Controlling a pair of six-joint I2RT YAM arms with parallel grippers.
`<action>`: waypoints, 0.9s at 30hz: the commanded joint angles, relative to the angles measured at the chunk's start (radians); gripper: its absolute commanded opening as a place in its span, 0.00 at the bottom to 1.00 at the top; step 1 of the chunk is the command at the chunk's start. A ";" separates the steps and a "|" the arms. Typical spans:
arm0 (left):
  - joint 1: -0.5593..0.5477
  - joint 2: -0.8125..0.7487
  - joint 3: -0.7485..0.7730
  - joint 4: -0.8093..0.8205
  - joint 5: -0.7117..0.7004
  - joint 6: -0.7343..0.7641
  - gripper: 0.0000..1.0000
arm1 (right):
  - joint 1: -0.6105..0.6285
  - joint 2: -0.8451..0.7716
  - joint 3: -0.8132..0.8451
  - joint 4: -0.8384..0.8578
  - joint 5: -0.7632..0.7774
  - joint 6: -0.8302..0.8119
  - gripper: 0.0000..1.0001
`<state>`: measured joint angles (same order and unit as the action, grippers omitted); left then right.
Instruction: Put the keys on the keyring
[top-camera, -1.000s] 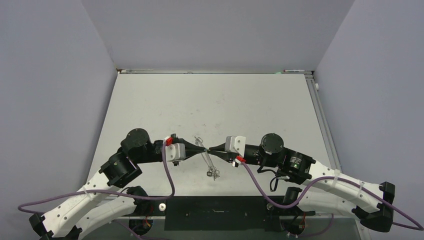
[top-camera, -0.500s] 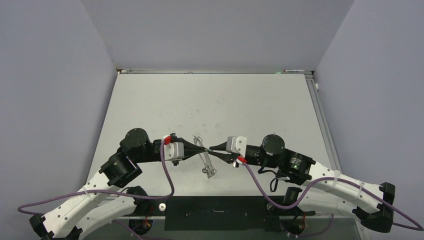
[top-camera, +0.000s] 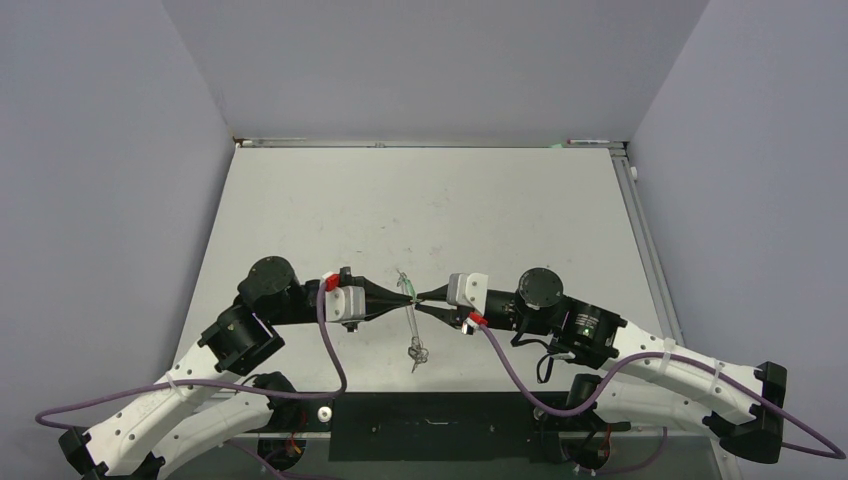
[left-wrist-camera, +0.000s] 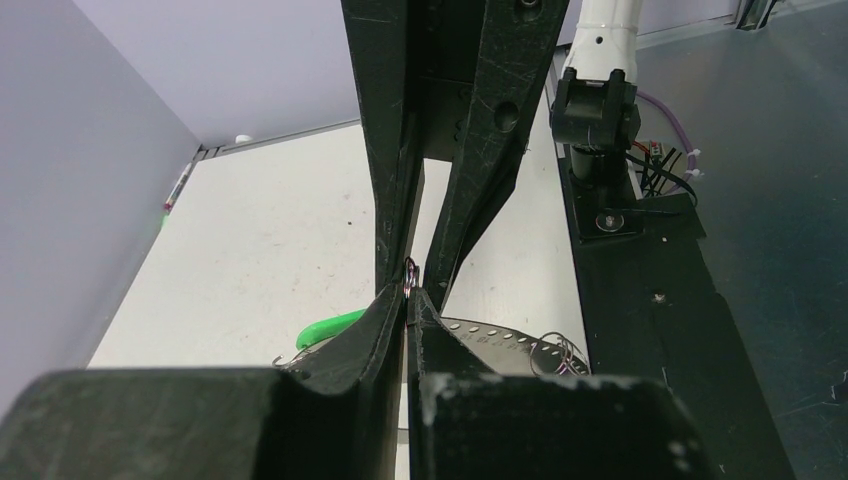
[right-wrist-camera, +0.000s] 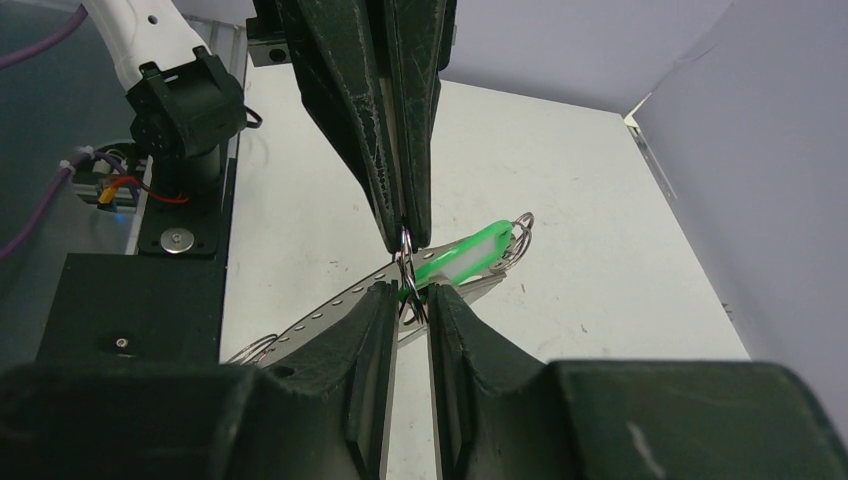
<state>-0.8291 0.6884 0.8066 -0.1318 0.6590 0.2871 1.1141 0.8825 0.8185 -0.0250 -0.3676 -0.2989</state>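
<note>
1. Parting from shut to a narrow gap over the last second, the right gripper (top-camera: 421, 298) has stayed tip to tip with the left gripper (top-camera: 402, 297). The hanging bunch's lower end has swung leftward in the top view.
2. Across the upper half of the frame the table (top-camera: 520, 210) gives plenty of room to draw back or sideways. The black base plate (top-camera: 440, 425) along the bottom edge lies near the bunch.
3. Both arms, left arm (top-camera: 245, 330) and right arm (top-camera: 600, 335), fold inward and meet at lower centre, probably so that each can work the same wire.
4. The left fingers are pressed together on the keyring (top-camera: 411, 320), apparently carrying it. The right fingers straddle the wire, and I cannot tell whether they touch it.
5. From just above the tips, a metal strip runs as a thin pale line down toward lower centre.
6. A green key (right-wrist-camera: 465, 257) tag sits right at the tips. Thin wire loops cluster at the lower end, too small to tell whether they are threaded.
</note>
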 joint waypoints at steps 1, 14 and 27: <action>0.006 -0.006 0.008 0.090 0.029 -0.016 0.00 | 0.002 0.014 0.038 0.016 -0.010 -0.008 0.18; 0.005 0.005 0.003 0.091 0.019 -0.014 0.00 | 0.003 0.021 0.054 0.048 -0.035 -0.005 0.20; 0.005 0.000 -0.001 0.084 0.000 -0.005 0.00 | 0.003 0.018 0.038 0.057 -0.046 -0.011 0.05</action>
<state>-0.8234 0.6968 0.8009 -0.1150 0.6590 0.2806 1.1141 0.9043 0.8295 -0.0319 -0.3908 -0.3027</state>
